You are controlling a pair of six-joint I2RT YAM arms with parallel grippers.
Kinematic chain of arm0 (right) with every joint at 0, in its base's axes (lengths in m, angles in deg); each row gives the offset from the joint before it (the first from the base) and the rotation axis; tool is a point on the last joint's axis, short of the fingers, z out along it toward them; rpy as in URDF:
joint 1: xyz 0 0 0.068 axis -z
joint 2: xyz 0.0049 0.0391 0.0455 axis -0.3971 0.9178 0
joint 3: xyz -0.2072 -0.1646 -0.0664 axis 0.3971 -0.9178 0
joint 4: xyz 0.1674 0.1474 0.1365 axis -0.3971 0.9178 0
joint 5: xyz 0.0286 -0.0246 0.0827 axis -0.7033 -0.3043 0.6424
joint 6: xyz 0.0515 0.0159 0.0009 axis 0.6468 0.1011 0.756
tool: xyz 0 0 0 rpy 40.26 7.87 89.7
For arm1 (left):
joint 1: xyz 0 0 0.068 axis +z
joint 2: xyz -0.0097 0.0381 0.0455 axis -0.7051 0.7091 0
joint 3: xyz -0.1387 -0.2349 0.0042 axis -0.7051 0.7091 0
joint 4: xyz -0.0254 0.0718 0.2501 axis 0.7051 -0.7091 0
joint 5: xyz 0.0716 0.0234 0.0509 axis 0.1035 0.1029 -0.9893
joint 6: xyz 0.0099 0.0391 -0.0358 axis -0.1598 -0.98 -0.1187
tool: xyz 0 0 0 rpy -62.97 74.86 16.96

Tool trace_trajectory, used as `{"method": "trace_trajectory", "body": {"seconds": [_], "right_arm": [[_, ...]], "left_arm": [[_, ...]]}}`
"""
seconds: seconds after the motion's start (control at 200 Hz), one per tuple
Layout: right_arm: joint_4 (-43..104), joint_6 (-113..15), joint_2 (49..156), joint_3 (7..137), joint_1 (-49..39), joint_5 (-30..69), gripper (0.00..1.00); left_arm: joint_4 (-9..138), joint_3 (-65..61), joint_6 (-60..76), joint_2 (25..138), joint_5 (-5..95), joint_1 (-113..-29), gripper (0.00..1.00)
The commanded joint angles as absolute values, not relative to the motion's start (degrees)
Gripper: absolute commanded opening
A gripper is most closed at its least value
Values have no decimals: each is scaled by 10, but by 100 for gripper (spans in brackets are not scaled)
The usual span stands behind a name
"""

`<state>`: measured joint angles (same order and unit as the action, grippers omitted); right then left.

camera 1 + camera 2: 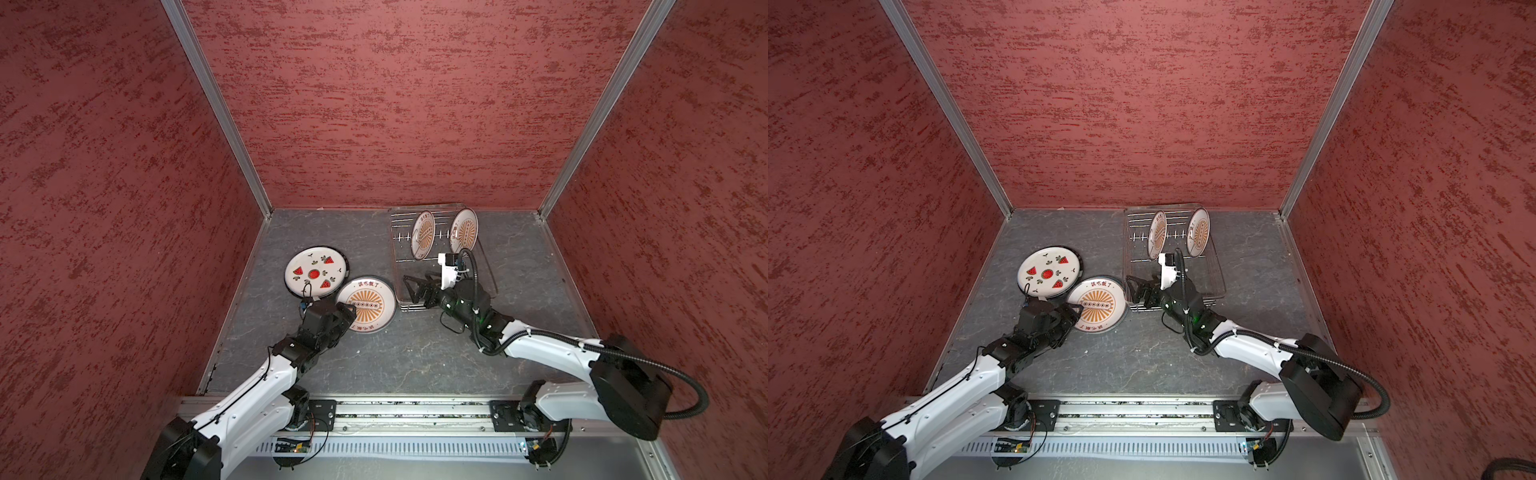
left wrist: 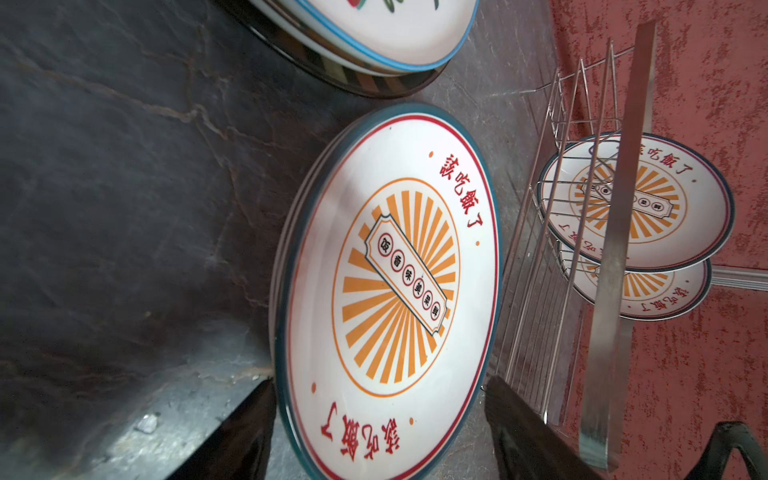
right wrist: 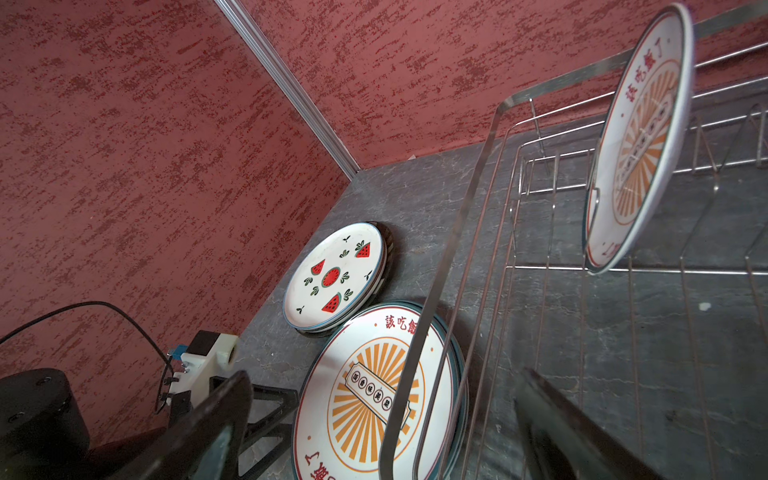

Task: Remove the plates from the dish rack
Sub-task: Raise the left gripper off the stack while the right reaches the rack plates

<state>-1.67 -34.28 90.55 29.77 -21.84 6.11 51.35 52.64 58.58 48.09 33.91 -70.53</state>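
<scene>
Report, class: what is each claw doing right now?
Left claw: open, astride the rim of the top sunburst plate.
Right claw: open, empty, at the dish rack.

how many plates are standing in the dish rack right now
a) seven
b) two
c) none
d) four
B: only two sunburst plates stand on edge among the prongs of the dish rack, the left plate and the right plate.
</scene>
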Motion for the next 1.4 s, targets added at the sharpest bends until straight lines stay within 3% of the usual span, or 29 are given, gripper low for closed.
{"method": "trace_trajectory", "body": {"seconds": [0.0,0.937,1.037,1.137,1.253,1.393], "right_arm": [[-29,-337,912,298,-221,53,99],[-24,-349,888,276,-222,30,99],[-18,-358,887,276,-221,7,99],[-11,-369,885,286,-219,-14,99],[37,-368,887,321,-210,-71,99],[82,-377,899,368,-185,-119,99]], "left_arm": [[537,508,579,500,324,-699,79],[557,490,542,548,332,-622,79],[567,495,512,521,317,-624,84],[581,509,472,475,294,-628,100],[642,536,404,413,308,-632,99],[768,571,326,347,413,-633,99]]}}
